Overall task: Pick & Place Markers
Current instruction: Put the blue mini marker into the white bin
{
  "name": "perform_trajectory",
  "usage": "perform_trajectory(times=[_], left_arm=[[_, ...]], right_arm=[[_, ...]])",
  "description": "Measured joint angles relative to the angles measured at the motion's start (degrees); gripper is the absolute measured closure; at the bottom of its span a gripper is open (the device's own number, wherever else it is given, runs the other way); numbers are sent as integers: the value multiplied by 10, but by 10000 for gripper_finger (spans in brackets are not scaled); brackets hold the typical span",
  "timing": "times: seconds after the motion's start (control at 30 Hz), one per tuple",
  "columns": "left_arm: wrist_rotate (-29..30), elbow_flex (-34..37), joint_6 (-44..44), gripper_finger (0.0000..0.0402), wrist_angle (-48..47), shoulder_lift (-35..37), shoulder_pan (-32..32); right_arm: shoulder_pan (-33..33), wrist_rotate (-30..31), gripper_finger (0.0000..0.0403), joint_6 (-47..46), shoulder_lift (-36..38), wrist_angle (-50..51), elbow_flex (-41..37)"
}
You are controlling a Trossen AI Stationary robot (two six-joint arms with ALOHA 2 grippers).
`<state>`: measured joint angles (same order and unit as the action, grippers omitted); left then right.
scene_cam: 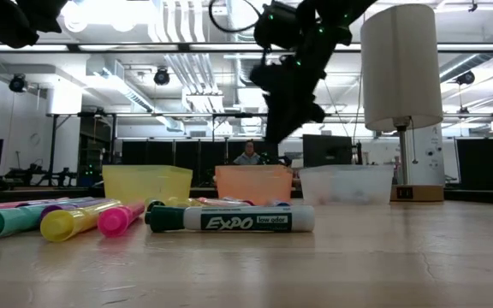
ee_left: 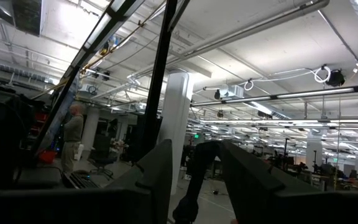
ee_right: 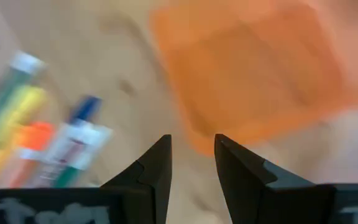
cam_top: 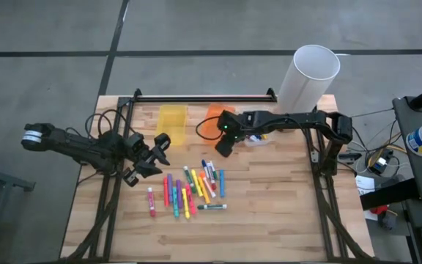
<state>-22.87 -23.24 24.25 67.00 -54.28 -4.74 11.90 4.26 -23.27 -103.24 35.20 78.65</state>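
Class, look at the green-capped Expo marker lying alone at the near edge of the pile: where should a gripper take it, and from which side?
Take the Expo marker at mid-barrel, coming straight down from above, with the fingers closing across its thin width. It lies flat on the table, slightly apart from the other markers, so both its long sides look free.

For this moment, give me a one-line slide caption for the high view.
Right pincer hangs empty beside the orange bin, above the scattered markers; left pincer waits.
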Motion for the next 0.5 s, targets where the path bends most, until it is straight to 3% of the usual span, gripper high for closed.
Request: perform_trajectory(times=[0.2, 0.5], left_arm=[[0, 0, 0, 268, 0, 0, 0], [0, 0, -1, 268, 0, 0, 0]], right_arm=[[-28, -43, 296, -42, -17, -59, 16], [-70, -86, 288, -94, -105, -31, 115]])
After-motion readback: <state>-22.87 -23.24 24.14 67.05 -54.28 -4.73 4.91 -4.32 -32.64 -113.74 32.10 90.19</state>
